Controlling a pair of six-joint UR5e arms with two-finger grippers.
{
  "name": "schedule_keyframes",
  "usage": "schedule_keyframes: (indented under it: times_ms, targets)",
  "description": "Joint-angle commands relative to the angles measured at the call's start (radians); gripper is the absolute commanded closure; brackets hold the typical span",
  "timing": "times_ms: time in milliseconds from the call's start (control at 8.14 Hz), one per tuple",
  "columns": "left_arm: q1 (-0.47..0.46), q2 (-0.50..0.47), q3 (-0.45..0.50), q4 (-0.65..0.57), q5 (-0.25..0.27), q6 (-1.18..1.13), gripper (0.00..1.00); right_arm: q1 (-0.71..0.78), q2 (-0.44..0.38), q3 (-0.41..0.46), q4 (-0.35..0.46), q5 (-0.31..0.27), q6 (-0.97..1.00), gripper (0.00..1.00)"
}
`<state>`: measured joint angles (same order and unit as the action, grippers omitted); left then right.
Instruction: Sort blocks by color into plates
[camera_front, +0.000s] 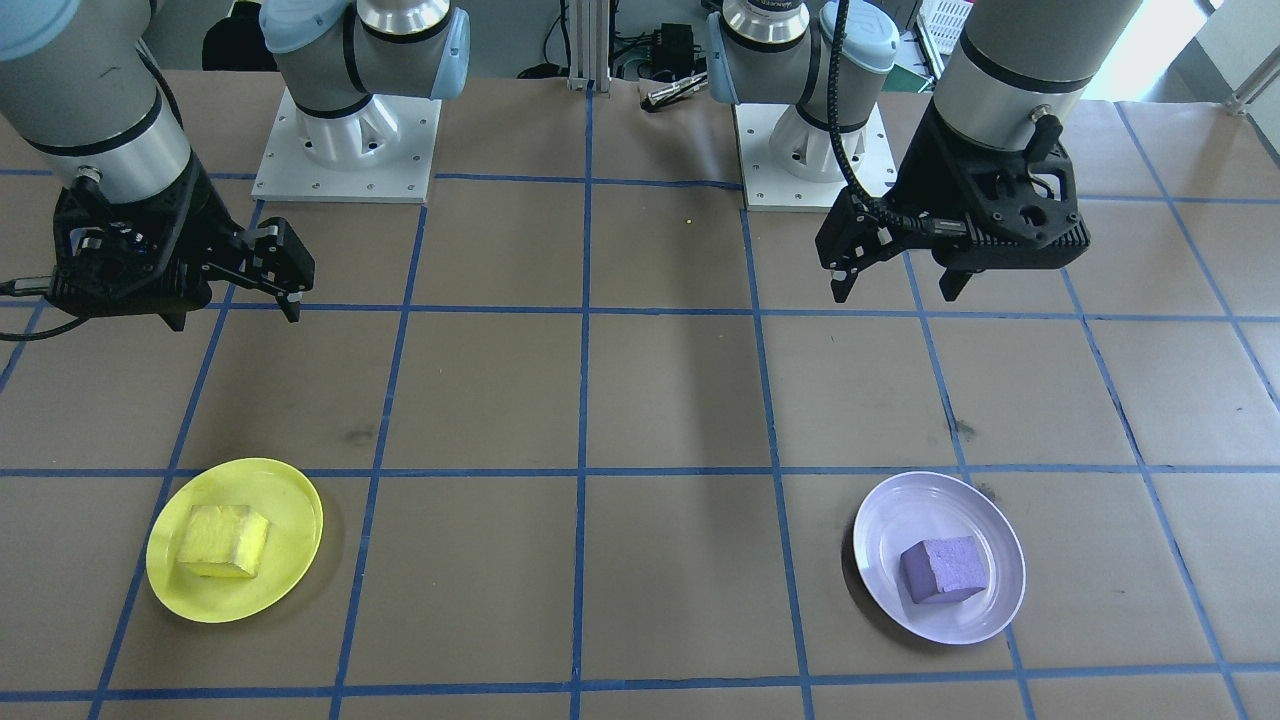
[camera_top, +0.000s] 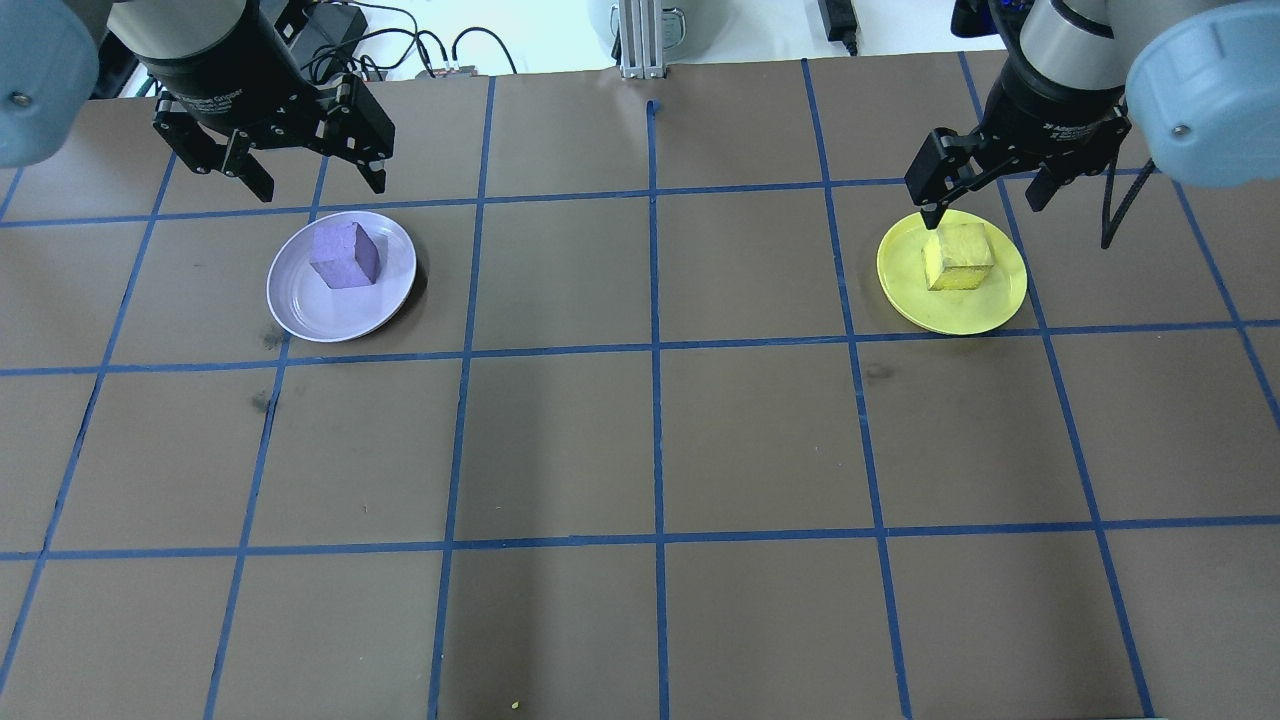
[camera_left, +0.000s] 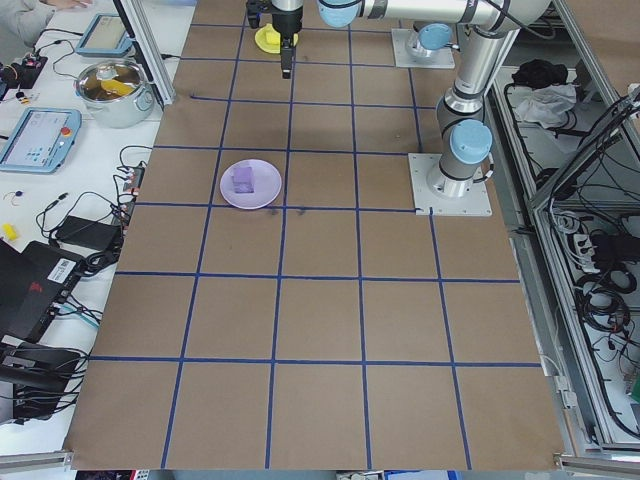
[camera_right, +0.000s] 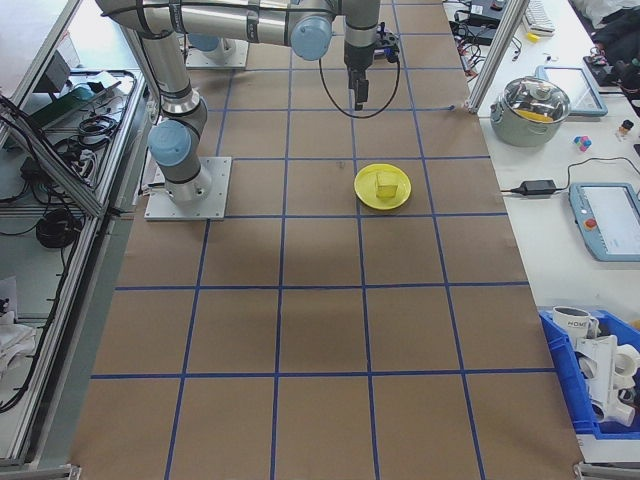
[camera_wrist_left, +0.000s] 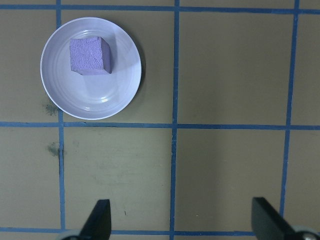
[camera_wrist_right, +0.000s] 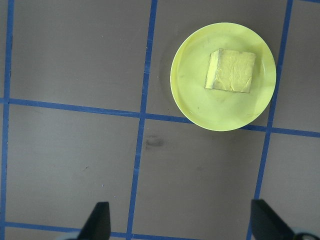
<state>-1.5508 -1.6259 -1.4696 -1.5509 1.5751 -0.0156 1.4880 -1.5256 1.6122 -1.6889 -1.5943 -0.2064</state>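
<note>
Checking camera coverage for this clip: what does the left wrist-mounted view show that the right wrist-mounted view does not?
Only the left wrist view shows the purple block sitting in the lavender plate. Only the right wrist view shows the yellow block sitting in the yellow plate. Both share the brown table with blue tape lines, and each shows its own gripper's two fingertips spread wide at the bottom edge, left gripper and right gripper, holding nothing.
</note>
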Motion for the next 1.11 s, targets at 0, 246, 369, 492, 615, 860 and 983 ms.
schedule_keyframes:
  times_ms: [0, 246, 369, 492, 615, 860, 983]
  targets:
    - [0.000, -0.002, 0.000, 0.000, 0.000, 0.000, 0.00, 0.000, -0.001, 0.000, 0.000, 0.004, 0.001, 0.00]
    - [0.000, 0.003, 0.000, -0.006, 0.000, 0.000, 0.00, 0.000, -0.001, 0.003, 0.002, 0.002, -0.001, 0.00]
    - [0.002, 0.001, 0.005, -0.002, 0.002, 0.000, 0.00, 0.000, -0.001, 0.005, 0.000, 0.002, -0.001, 0.00]
    - [0.002, 0.006, 0.009, -0.002, 0.000, 0.000, 0.00, 0.000, -0.001, 0.003, 0.000, 0.002, -0.001, 0.00]
    - [0.002, 0.003, 0.002, -0.003, -0.001, 0.000, 0.00, 0.000, -0.001, 0.005, 0.000, 0.002, -0.001, 0.00]
    - [0.002, 0.014, 0.002, -0.011, -0.001, 0.000, 0.00, 0.000, 0.001, 0.005, 0.000, 0.002, -0.001, 0.00]
    - [0.002, 0.000, 0.003, -0.006, 0.000, 0.000, 0.00, 0.000, -0.001, 0.005, 0.000, 0.002, -0.001, 0.00]
